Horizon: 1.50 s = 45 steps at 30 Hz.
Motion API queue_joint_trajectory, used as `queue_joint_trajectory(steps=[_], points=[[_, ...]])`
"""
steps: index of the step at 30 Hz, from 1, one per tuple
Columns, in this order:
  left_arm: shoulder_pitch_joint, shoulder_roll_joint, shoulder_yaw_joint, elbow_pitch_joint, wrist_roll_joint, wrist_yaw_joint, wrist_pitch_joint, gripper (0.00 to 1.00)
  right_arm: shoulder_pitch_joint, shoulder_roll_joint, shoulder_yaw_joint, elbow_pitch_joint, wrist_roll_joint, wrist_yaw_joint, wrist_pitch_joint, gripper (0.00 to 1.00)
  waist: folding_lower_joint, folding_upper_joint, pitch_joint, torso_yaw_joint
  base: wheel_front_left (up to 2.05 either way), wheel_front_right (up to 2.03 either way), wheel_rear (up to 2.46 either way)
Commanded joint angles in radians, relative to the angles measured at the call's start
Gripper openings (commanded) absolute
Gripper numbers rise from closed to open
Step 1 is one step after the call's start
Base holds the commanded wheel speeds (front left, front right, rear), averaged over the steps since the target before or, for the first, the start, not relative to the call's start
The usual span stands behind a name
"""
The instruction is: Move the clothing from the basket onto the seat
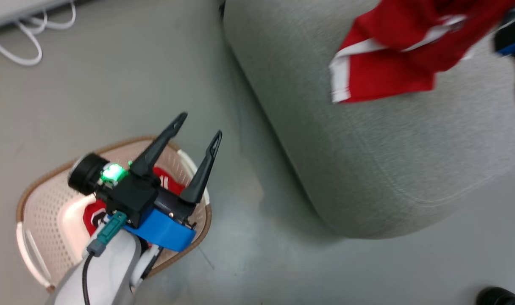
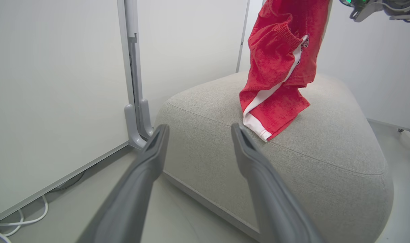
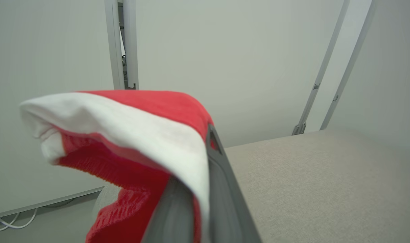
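Observation:
A red garment (image 1: 393,63) with white stripes hangs from my right gripper (image 3: 205,145), which is shut on its white-trimmed edge (image 3: 140,135). In the left wrist view the garment's (image 2: 279,67) lower end rests on the light grey seat (image 2: 326,148). The seat (image 1: 367,161) spreads across the right of the head view. More red clothing (image 1: 169,181) lies in the cream basket (image 1: 41,182) on the floor at lower left. My left gripper (image 1: 200,125) hovers above the basket's right side, open and holding nothing, its fingers (image 2: 151,158) pointing toward the seat.
White cables (image 1: 28,38) lie on the floor by the wall at upper left. A grey post foot (image 2: 137,128) stands against the white wall panels beside the seat. A dark rounded object (image 1: 499,296) sits at the lower right corner. Bare floor separates basket and seat.

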Motion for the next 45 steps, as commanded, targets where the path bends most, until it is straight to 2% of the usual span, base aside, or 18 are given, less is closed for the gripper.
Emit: queue_joint_trajectory(steps=[1,4,9,14,18,19,20,21,25,32,45], points=[[-0.043,0.017,-0.007,-0.017,0.006,-0.001,-0.003,1.00,-0.036,-0.020,-0.046,0.012,-0.014,0.000,-0.006,0.00,-0.0002,-0.0001,0.152,0.108,0.00,0.00,0.00],[-0.099,0.038,-0.038,-0.048,0.005,-0.001,-0.003,1.00,-0.057,-0.076,-0.176,0.034,-0.041,0.000,-0.011,0.00,-0.0002,-0.0001,0.221,0.151,0.00,0.00,0.00],[-0.155,0.060,-0.055,-0.081,0.012,-0.001,-0.003,1.00,-0.037,-0.079,-0.303,0.077,-0.121,0.000,-0.015,0.00,-0.0002,-0.0001,0.302,0.188,0.00,0.00,0.00],[-0.172,0.066,-0.055,-0.090,0.019,-0.001,-0.003,1.00,-0.016,-0.043,-0.390,0.112,-0.198,0.000,-0.017,0.00,-0.0002,-0.0001,0.333,0.194,0.00,0.00,0.00],[-0.176,0.071,-0.081,-0.078,0.021,-0.001,-0.003,1.00,0.005,-0.011,-0.440,0.095,-0.250,0.000,-0.017,0.00,-0.0002,-0.0001,0.325,0.197,0.00,0.00,0.00],[-0.176,0.072,-0.088,-0.073,0.018,-0.001,-0.003,1.00,0.012,-0.003,-0.448,0.091,-0.262,0.000,-0.017,0.19,-0.0002,-0.0001,0.319,0.198,0.00,0.00,0.00],[-0.176,0.073,-0.091,-0.070,0.013,-0.001,-0.003,1.00,0.018,0.003,-0.455,0.086,-0.275,0.000,-0.017,0.47,-0.0002,-0.0001,0.313,0.199,0.00,0.00,0.00],[-0.175,0.073,-0.092,-0.066,0.009,-0.001,-0.003,1.00,0.023,0.009,-0.462,0.083,-0.286,0.000,-0.017,1.00,-0.0002,-0.0001,0.307,0.199,0.00,0.00,0.00],[-0.163,0.068,-0.096,-0.053,-0.002,-0.001,-0.003,1.00,0.042,0.029,-0.473,0.083,-0.311,0.000,-0.017,1.00,-0.0002,-0.0001,0.280,0.201,0.00,0.00,0.00],[-0.127,0.046,-0.107,-0.012,-0.043,-0.001,-0.003,1.00,0.125,0.039,-0.438,0.072,-0.362,0.000,-0.017,1.00,-0.0002,-0.0001,0.162,0.218,0.00,0.00,0.00],[0.058,-0.076,-0.019,0.075,-0.106,-0.001,-0.003,1.00,0.412,0.059,-0.262,-0.055,-0.346,0.000,-0.016,1.00,-0.0002,-0.0001,-0.169,0.274,0.00,0.00,0.00]])
